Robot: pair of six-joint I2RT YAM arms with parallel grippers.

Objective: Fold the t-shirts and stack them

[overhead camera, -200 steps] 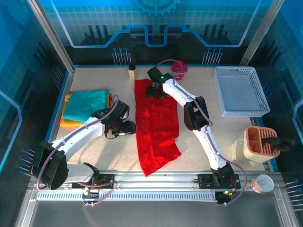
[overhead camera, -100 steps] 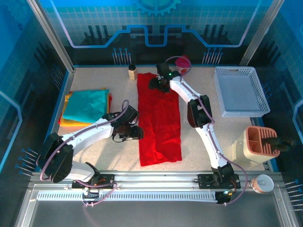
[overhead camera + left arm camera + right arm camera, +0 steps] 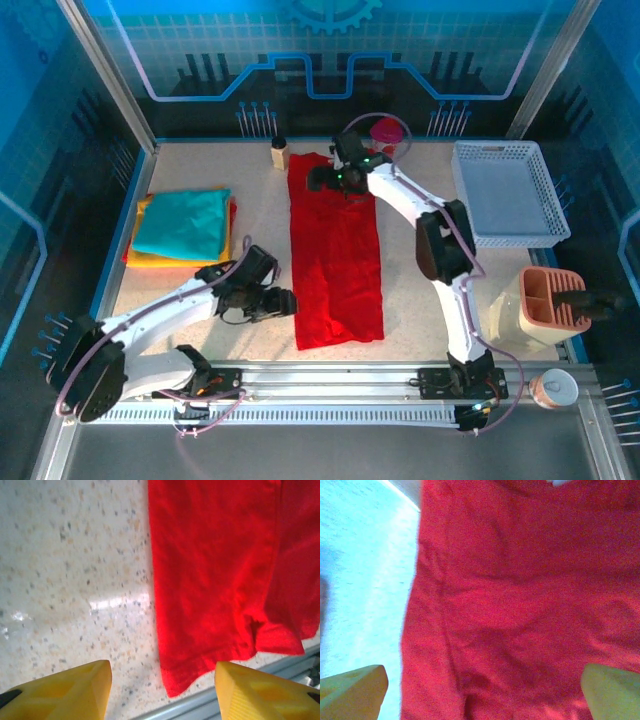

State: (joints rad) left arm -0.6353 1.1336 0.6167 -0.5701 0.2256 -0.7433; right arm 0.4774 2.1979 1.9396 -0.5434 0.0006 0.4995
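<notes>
Red t-shirt now pulled straight; my right jaws just released its far end, left jaws parted, empty; fold next.

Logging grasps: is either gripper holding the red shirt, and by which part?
Nothing is held. The left gripper, jaws apart, sits by the red t-shirt near its left edge; the right gripper, jaws wide, over its far end.

The table is pale with little specks. Behind the table stands a blue wall with lines drawn on it. A grey metal rail runs along its near edge.
</notes>
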